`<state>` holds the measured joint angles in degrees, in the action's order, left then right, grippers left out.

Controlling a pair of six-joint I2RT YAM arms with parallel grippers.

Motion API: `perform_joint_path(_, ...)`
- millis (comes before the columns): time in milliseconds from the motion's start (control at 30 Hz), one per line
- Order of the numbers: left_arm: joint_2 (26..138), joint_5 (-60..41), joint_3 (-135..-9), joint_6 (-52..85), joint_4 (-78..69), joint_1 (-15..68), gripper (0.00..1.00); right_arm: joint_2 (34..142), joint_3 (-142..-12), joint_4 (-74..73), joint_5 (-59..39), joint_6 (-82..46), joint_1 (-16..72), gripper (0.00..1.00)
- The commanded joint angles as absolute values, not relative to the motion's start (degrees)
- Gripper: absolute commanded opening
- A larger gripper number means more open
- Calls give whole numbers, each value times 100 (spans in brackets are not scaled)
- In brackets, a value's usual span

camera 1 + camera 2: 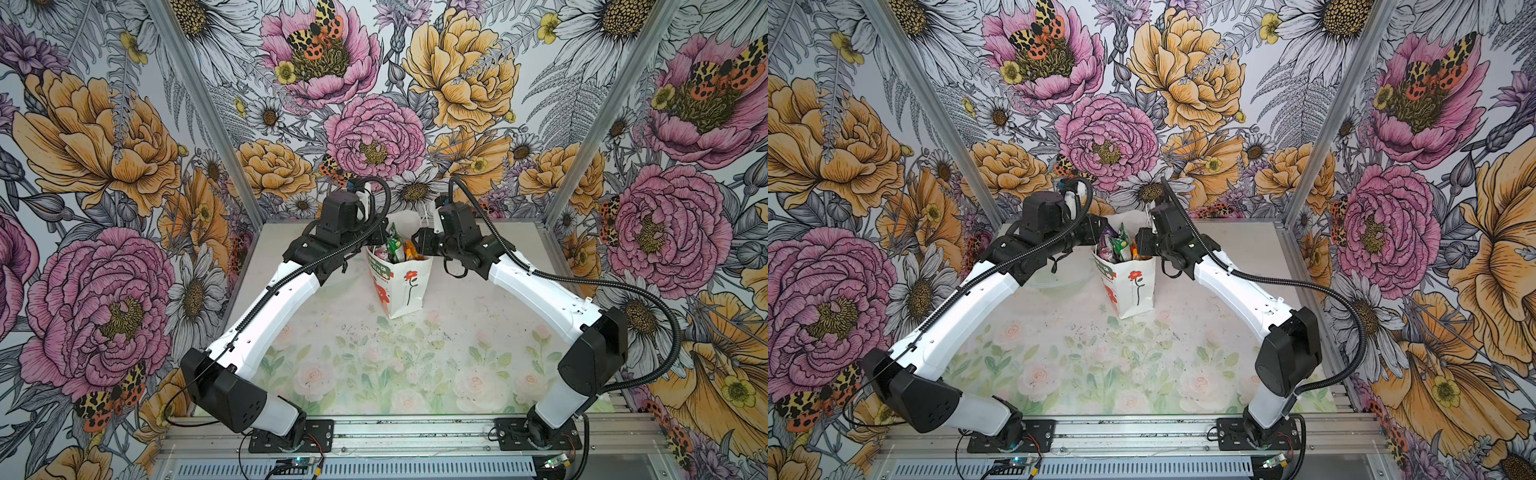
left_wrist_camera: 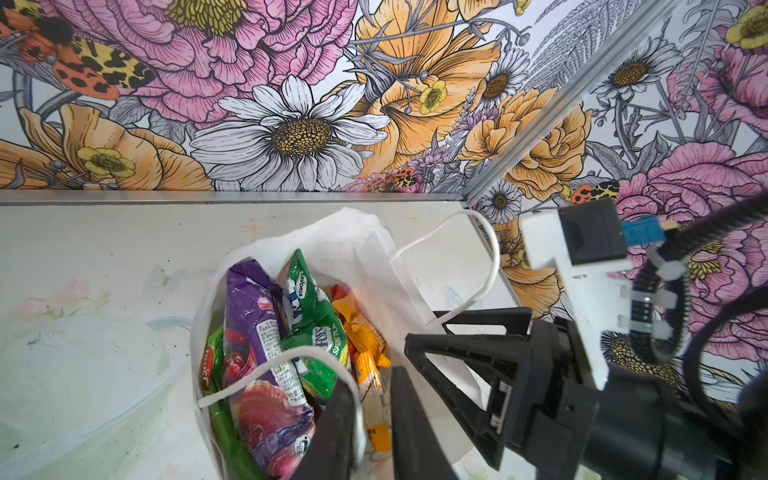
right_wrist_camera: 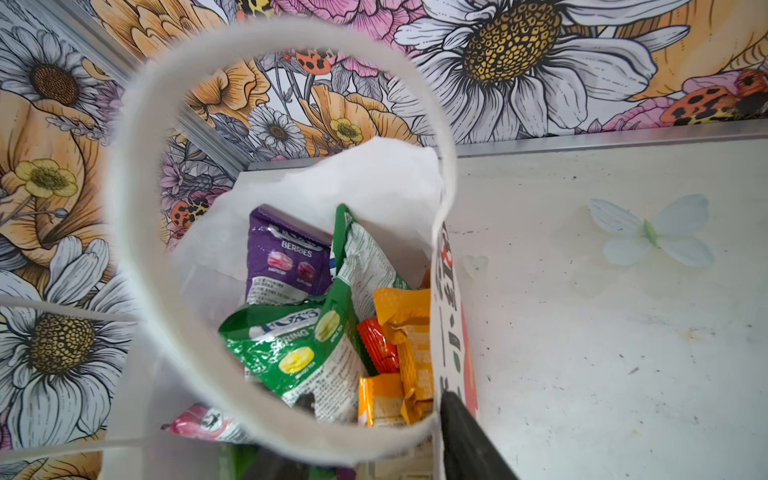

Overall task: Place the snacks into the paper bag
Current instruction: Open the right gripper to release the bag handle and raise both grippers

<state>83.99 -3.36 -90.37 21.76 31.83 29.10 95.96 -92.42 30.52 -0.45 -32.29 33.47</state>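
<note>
Left wrist view shows the snacks (image 2: 266, 332) packed upright inside the paper bag (image 2: 365, 249), which stands on the table (image 2: 104, 249) (no packet lies loose in both top views). The left tool (image 2: 370, 378) is narrowly parted against a string handle (image 2: 266, 365). The right tool (image 2: 422, 326) gapes at the opposite rim, pinching nothing visible. Letting go looks like the step in hand. Each should spread fully, then lift clear of the strings, or the bag may tip.

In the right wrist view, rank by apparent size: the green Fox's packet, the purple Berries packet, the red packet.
1. Green Fox's packet, though it looks nearest the camera.
2. Purple Berries packet, partly covered.
3. Red packet, mostly hidden.
</note>
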Motion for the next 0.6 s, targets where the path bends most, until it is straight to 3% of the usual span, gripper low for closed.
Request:
perform_joint_path(0, 8282, -316, -8941, 2268, 2948, 2899, 24, 9207, -9374, 3009, 89, -3114, 3367, 60)
perform_joint_path(233, 8075, -277, -8784, 2338, 2955, 2852, 49, 8695, -9223, 3251, 505, -2873, 3257, 73)
perform_joint_path(333, 7931, -277, -8700, 2318, 2959, 2811, 68, 8450, -9054, 3261, 555, -2797, 3135, 75)
perform_joint_path(567, 7586, -308, -8576, 2274, 2961, 2675, 91, 7991, -8682, 3242, 304, -2700, 2760, 78)
